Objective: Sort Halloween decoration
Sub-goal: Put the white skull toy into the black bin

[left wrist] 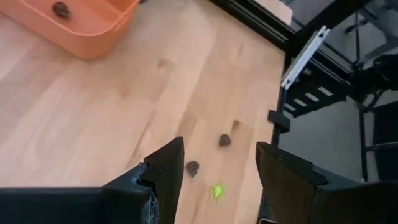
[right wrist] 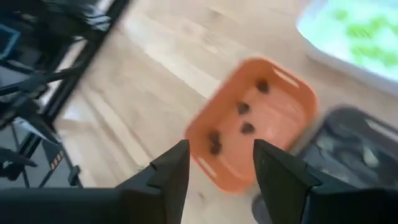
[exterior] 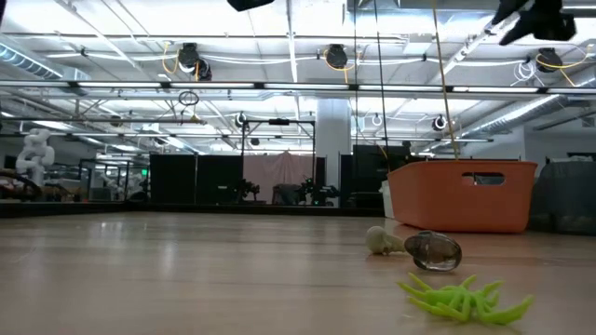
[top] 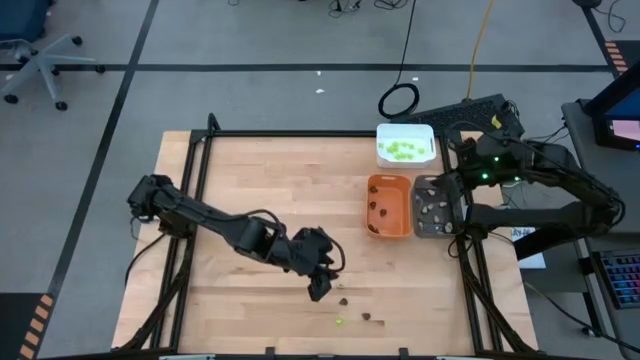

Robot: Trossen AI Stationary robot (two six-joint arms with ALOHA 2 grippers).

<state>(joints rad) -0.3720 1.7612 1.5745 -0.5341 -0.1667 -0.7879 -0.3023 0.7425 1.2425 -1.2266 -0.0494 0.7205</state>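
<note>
3 trays sit at the table's right side: a white tray (top: 405, 145) holding lime-green pieces, an orange tray (top: 388, 206) holding dark brown pieces, and beside it a grey tray (top: 436, 206) with pale pieces. A few loose pieces of the Halloween decoration lie well apart from them near the front edge of the table (top: 260, 200): a lime-green spider (top: 339, 322), a dark brown piece (top: 343, 300) and another dark piece (top: 367, 318); the low view adds a pale beige piece (exterior: 379, 241) touching a dark one, though which dark one that is I cannot tell. The left gripper (top: 322, 285) hovers just beside these leftovers with its fingers (left wrist: 168, 171) spread and nothing between them; its arm reaches in from the table's left edge, elbow bent, wrist tipped down toward the wood. In its wrist view the green spider (left wrist: 217, 191) lies between the 2 fingers, with the dark pieces just beyond. To do the pick well, it should probably centre over 1 piece only, come straight down until the fingertips nearly meet the wood, and close slowly, since pieces this small slip or flick away easily and the neighbours are near. The right gripper (right wrist: 217, 177) hangs over the trays, over the orange tray's near side in its wrist view, fingers parted and empty, its arm folded back at the table's right edge.
</note>
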